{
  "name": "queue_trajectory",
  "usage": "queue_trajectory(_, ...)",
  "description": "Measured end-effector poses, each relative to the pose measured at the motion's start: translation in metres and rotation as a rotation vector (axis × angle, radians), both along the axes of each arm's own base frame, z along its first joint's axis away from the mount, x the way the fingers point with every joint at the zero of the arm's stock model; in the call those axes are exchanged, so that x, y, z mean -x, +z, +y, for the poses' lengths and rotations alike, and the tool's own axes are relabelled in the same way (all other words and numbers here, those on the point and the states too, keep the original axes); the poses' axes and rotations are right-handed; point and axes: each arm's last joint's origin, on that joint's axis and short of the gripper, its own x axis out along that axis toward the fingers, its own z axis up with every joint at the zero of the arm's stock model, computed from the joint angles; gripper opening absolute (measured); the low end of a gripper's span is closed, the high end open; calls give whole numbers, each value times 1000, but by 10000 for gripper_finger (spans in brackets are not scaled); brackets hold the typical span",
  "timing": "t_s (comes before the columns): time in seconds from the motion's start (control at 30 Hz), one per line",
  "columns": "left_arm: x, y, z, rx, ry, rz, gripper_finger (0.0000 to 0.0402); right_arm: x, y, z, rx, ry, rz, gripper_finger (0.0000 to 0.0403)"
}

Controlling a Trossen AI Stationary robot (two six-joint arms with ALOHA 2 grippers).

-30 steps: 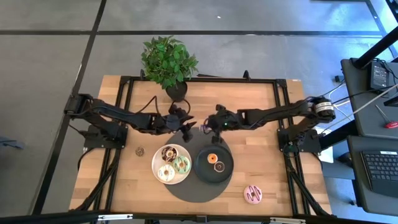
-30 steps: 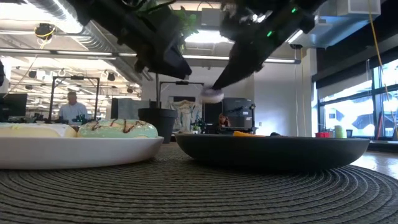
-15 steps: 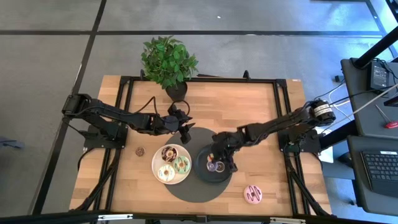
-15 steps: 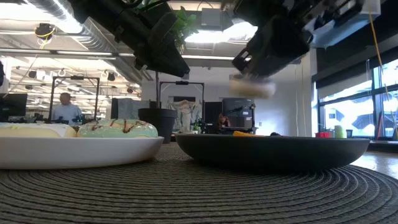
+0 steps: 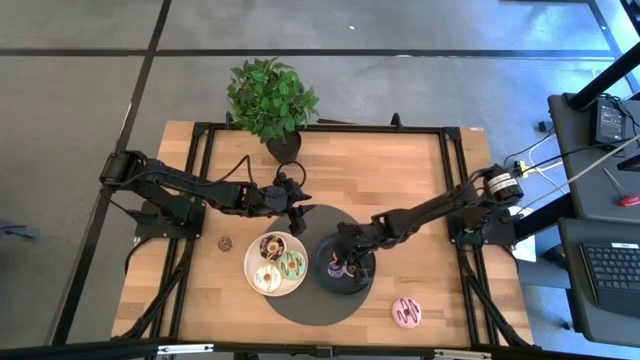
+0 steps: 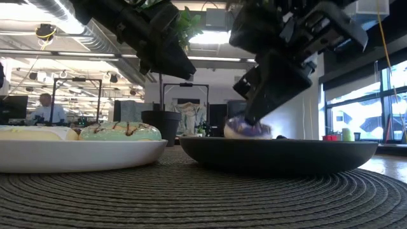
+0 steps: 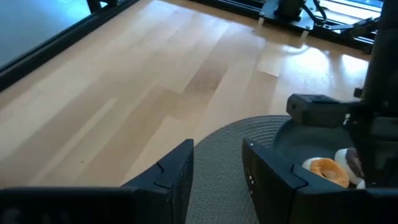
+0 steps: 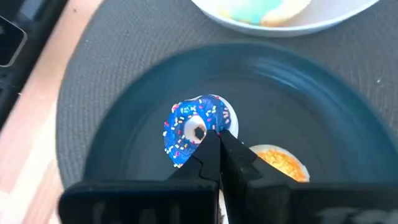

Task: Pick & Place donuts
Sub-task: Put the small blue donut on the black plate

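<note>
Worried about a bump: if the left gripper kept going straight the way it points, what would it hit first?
Probably the grey mat or the bare table just past it; the left gripper points to the left of the black plate, though depth is unclear.

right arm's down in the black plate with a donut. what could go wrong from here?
1. The right gripper is shut on the blue sprinkled donut, which stands tilted on edge in the black plate; released like this it may roll or flop.
2. The orange donut lies right beside it, so the drop could land on or nudge it.
3. The left gripper hovers open over the mat nearby; the arms could clash on retreat.
</note>
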Motion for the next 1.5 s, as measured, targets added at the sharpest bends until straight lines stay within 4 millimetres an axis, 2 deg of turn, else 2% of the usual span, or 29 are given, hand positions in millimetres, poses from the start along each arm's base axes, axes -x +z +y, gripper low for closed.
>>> queue_trajectory(0.3, 0, 0, -1, 0, -3, 1, 132, 0, -5, 0, 9, -5, 14, 4)
queue_trajectory(1.13, 0, 0, -2, 22, -37, 2, 136, 0, -5, 0, 28, 16, 7, 83)
queue_trajectory(1.5, 0, 0, -2, 23, -37, 2, 135, 0, -5, 0, 63, 63, -8, 94)
